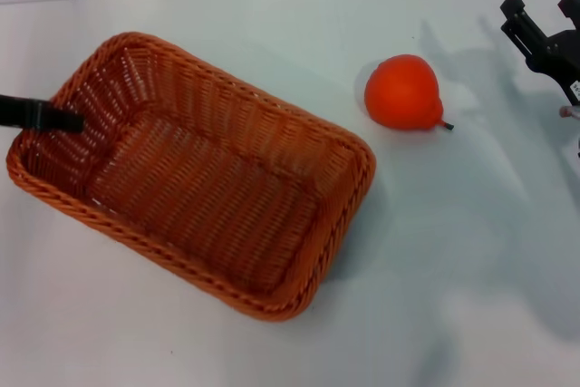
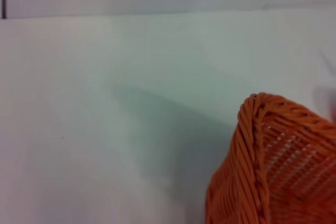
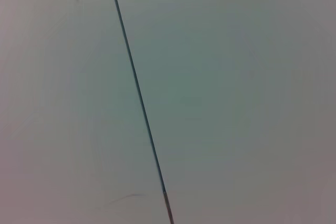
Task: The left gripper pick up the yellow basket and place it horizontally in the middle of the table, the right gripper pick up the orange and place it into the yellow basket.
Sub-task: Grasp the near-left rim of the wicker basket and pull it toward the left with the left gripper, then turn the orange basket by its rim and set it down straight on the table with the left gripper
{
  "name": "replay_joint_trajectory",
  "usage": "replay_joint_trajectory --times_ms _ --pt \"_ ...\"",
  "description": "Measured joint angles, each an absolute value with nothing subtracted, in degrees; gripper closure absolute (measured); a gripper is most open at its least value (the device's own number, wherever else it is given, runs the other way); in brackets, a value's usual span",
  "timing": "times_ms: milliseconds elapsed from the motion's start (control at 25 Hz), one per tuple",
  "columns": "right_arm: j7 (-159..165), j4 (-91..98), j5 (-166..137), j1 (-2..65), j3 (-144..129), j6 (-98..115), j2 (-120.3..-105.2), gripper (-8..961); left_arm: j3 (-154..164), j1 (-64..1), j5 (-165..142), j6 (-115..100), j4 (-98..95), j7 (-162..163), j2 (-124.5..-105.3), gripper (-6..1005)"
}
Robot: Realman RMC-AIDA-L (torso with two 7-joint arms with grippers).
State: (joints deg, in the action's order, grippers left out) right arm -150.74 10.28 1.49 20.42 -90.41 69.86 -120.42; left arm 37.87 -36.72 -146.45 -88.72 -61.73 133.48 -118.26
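Two grippers are in play, and only one is at work. In the head view the left gripper (image 1: 63,119) reaches in from the edge with just its dark tip showing, and that tip lies over the short end wall of the yellow basket (image 1: 195,174), at the braided rim. Whether its fingers are closed on the wicker or merely laid against it I cannot tell; one dark finger is all that shows, with the wall right at it. The left wrist view shows only a corner of the basket (image 2: 273,166) close up, with bare table (image 2: 131,77) beyond it and no fingers.

The basket rests on the table (image 1: 453,296), skewed, its long axis running diagonally away from the left fingers toward the near right. So the step in hand seems to be the first one: seating the basket. It is not yet square to the table edge, and it is empty.

The orange lies on the table beyond the basket's far corner, near it but not touching, its stem pointing toward the right gripper (image 1: 544,8). That gripper hangs off to the side of the fruit, well apart from it, fingers spread with a clear gap between them and nothing held.

Next, I judge, the left fingers need a pinch on the end wall for a turn that brings the basket level across the middle. Then they must let go before the right fingers move over the fruit.
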Motion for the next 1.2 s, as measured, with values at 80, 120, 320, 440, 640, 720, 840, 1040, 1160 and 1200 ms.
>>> replay_joint_trajectory --times_ms 80,120,320,440,640,720,840,1040,1160,1200 --pt "-150.7 10.3 1.5 20.4 -90.5 69.8 -120.41 5 34.7 -36.9 -145.9 -89.2 -61.3 133.5 -118.43 830" --pt "-150.7 10.3 1.5 20.5 -90.5 69.8 -120.41 5 32.8 -36.7 -145.0 -89.3 -61.0 133.5 -118.58 829" --pt "-150.7 10.3 1.5 20.5 -90.6 69.8 -120.41 5 29.9 -35.6 -141.7 -88.7 -57.5 133.4 -118.38 829" --pt "-150.7 10.3 1.5 20.7 -90.7 69.7 -120.41 5 26.8 -35.1 -139.8 -88.5 -54.5 132.9 -118.11 829" --pt "-150.7 10.3 1.5 21.0 -90.9 69.6 -120.41 5 25.0 -32.6 -136.1 -87.3 -54.1 132.8 -119.01 829" --pt "-150.7 10.3 1.5 21.0 -91.2 69.5 -120.41 4 24.8 -31.5 -134.5 -86.3 -54.2 132.8 -119.57 829" --pt "-150.7 10.3 1.5 21.1 -91.3 69.4 -120.41 3 24.8 -29.7 -132.6 -84.0 -54.6 132.7 -120.63 828" --pt "-150.7 10.3 1.5 21.1 -91.3 69.4 -120.41 3 24.9 -27.9 -132.2 -80.9 -56.1 132.6 -122.32 828" --pt "-150.7 10.3 1.5 21.0 -91.3 69.4 -120.41 3 25.1 -27.0 -132.2 -79.3 -56.9 132.6 -123.43 828" --pt "-150.7 10.2 1.5 21.0 -91.3 69.4 -120.41 3 25.2 -26.8 -132.2 -78.9 -57.0 132.6 -123.62 828"
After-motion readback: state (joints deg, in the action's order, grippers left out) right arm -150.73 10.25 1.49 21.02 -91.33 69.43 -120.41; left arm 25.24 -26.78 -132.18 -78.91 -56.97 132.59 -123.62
